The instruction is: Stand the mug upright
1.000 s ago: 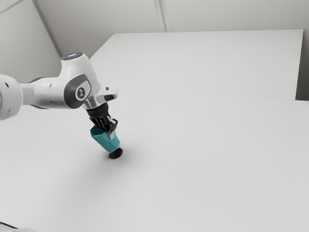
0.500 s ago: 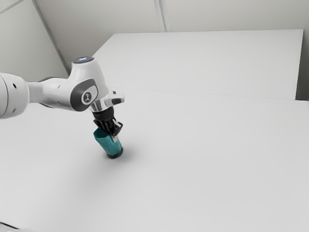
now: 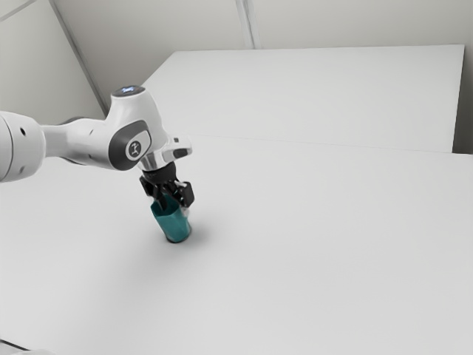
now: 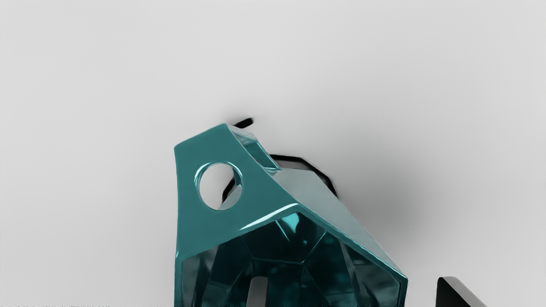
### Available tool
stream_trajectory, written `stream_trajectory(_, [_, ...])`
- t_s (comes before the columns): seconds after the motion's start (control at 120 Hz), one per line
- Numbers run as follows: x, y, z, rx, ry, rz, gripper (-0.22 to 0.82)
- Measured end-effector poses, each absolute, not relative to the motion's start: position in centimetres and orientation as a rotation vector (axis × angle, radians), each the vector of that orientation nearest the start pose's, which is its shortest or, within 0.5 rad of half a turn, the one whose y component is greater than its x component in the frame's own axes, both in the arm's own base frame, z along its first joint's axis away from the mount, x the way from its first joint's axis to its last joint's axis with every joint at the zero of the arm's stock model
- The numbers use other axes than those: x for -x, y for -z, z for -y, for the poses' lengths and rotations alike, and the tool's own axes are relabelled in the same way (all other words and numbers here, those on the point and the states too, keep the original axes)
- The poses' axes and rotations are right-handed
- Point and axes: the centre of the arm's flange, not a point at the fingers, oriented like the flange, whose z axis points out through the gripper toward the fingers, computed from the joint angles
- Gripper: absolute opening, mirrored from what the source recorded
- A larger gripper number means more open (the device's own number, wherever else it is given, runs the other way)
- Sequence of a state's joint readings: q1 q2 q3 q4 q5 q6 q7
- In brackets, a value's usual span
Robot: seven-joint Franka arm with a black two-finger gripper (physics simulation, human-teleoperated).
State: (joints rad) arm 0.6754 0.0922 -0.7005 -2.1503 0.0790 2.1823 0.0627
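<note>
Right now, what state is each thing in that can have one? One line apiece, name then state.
Mug: mouth up, close to upright; whether its base sits fully flat, I cannot tell.
End effector: open, one finger inside the mug's mouth, the other outside, apart from the wall.
Arm: bent, wrist lowered to the mug.

The rig comprises one robot arm and one gripper, fitted with two fingers. One table and one mug are present. The mug has one handle, containing one round hole. One dark cable is visible.
</note>
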Motion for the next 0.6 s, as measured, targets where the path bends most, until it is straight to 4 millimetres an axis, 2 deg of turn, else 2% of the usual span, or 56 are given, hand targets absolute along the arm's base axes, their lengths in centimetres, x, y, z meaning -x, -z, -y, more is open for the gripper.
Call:
stream_trajectory(0.258, [-53.6, -40.5, 2.2, 3.074, 0.002, -0.201, 0.55])
stream_trajectory(0.35, [-54.1, -42.8, 2.7, 3.077, 0.037, -0.198, 0.57])
stream_trajectory(0.375, [-54.5, -43.9, 2.8, 3.088, 0.059, -0.192, 0.57])
stream_trajectory(0.492, [-56.9, -51.6, 3.1, 3.131, 0.177, -0.165, 0.59])
stream_trajectory(0.55, [-57.4, -55.2, 3.0, 3.141, 0.219, -0.15, 0.59])
stream_trajectory(0.6, [-57.4, -57.4, 2.8, 3.147, 0.226, -0.139, 0.59])
